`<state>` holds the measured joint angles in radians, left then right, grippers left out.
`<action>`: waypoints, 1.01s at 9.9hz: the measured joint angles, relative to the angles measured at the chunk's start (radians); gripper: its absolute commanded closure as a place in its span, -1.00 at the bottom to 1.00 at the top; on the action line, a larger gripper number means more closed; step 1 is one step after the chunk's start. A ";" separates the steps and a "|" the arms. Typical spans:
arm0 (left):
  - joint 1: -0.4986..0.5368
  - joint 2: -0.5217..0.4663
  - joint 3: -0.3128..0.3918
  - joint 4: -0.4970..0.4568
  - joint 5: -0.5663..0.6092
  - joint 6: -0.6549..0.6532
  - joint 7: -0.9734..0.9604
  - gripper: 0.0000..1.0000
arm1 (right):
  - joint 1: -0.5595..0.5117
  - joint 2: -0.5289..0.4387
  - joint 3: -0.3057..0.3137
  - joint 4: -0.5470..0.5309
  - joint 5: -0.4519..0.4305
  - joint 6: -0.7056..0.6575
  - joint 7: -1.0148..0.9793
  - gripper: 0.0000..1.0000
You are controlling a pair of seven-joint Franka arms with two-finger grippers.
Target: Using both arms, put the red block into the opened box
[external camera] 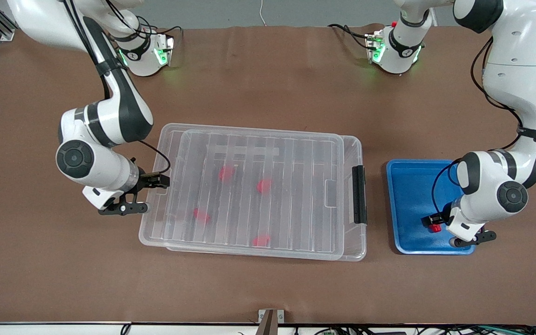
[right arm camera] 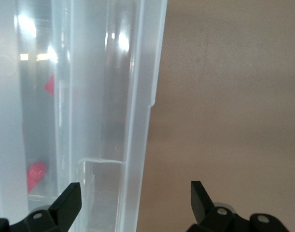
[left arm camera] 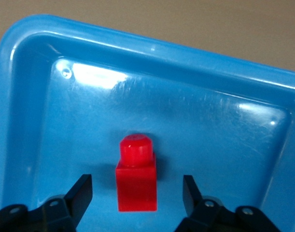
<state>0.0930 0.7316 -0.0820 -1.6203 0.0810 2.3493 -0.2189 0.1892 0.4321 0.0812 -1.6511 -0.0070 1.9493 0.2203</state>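
Note:
A small red block (external camera: 434, 228) (left arm camera: 136, 169) stands on the floor of the blue tray (external camera: 407, 186) (left arm camera: 219, 116). My left gripper (external camera: 433, 222) (left arm camera: 136, 187) is down in the tray and open, one finger on each side of the block with a gap at both. The clear box (external camera: 152, 232) (right arm camera: 137, 111) lies mid-table with its ribbed lid (external camera: 258, 158) over it. My right gripper (external camera: 158, 180) (right arm camera: 135, 193) is open at the box's end toward the right arm, its fingers straddling the rim without touching.
Several red blocks (external camera: 263, 186) show blurred through the lid. A black latch handle (external camera: 358, 194) is on the box's end beside the tray. Bare brown table surrounds both containers.

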 measured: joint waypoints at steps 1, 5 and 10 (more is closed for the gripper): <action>0.000 0.011 0.000 0.002 0.000 0.010 0.000 0.68 | -0.002 0.004 -0.001 -0.005 -0.008 0.001 0.000 -1.00; 0.002 0.019 0.000 0.029 0.007 0.018 0.000 0.99 | -0.064 0.005 -0.003 -0.016 -0.047 -0.008 -0.009 -1.00; -0.189 -0.211 -0.024 0.087 0.007 -0.307 -0.168 1.00 | -0.189 -0.006 -0.012 -0.013 -0.113 -0.099 -0.084 -1.00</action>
<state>-0.0957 0.5207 -0.1056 -1.5330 0.0882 2.0426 -0.3866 0.0000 0.4259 0.0697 -1.6638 -0.1202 1.8506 0.1360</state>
